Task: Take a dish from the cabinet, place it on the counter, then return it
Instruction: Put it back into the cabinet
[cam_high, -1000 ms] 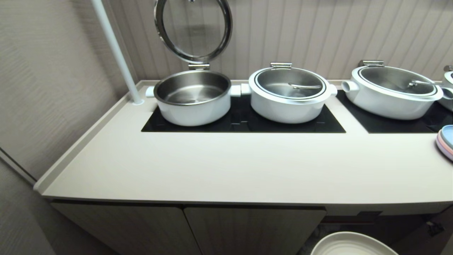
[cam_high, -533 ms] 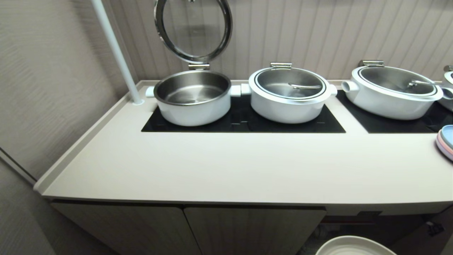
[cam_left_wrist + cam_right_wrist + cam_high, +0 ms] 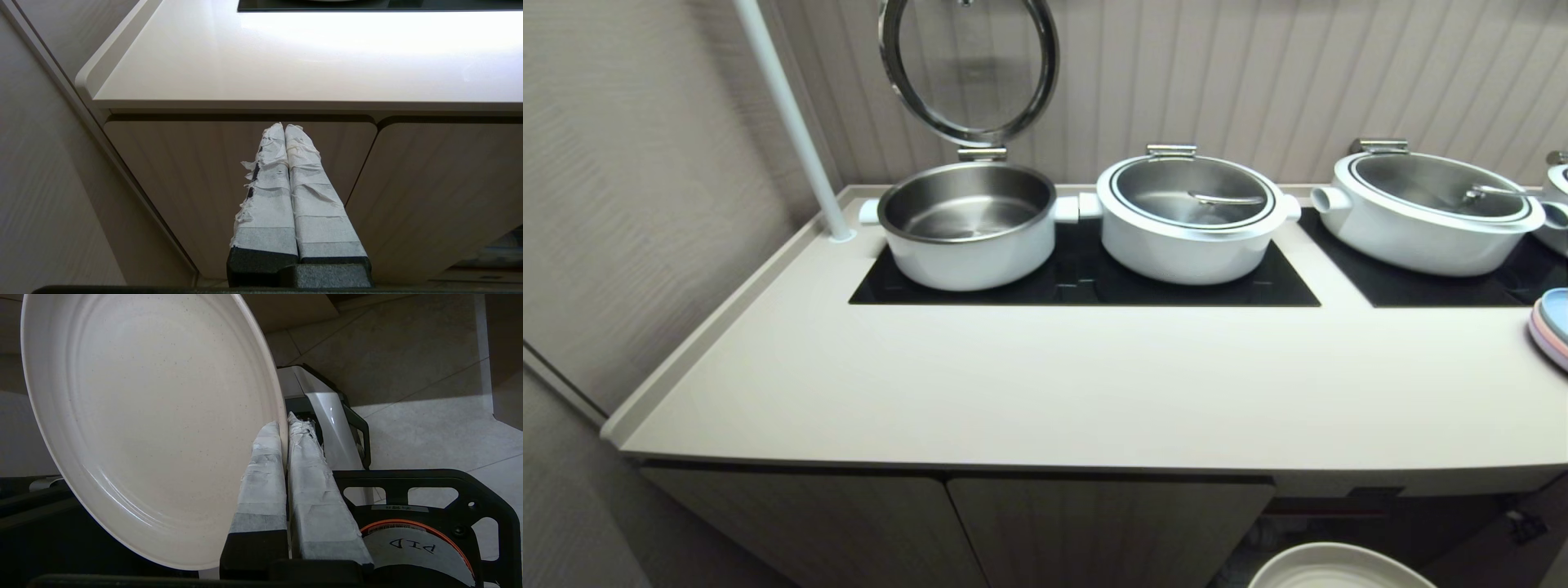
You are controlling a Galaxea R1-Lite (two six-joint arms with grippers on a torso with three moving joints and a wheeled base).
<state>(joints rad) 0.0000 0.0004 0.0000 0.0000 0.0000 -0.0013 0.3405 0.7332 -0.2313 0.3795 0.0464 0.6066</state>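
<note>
Over on the left, a white pole rises from the back corner of the counter, a long cream worktop with a raised lip along its left edge. Next along, on the black glass cooktop, sits an open pot with its round glass lid hinged upright against the ribbed wall. Just beside it is a second pot with its lid down, and further right, on another black panel, a third closed pot. At the far right edge of the worktop a stack of pink and blue plates peeks into view.

Below the counter, the left gripper hangs in front of a closed cabinet door, its two tape-wrapped fingers pressed together with nothing between them, well short of touching the door.

Further right and lower, the dish, a plain off-white plate with a low rim, is held out in front of the cabinet below counter level; in the head view only its upper arc shows at the bottom edge. The right gripper pinches the plate's rim between its taped fingers, with the plate face up. Behind it lie the tiled floor and part of the robot's own base.
</note>
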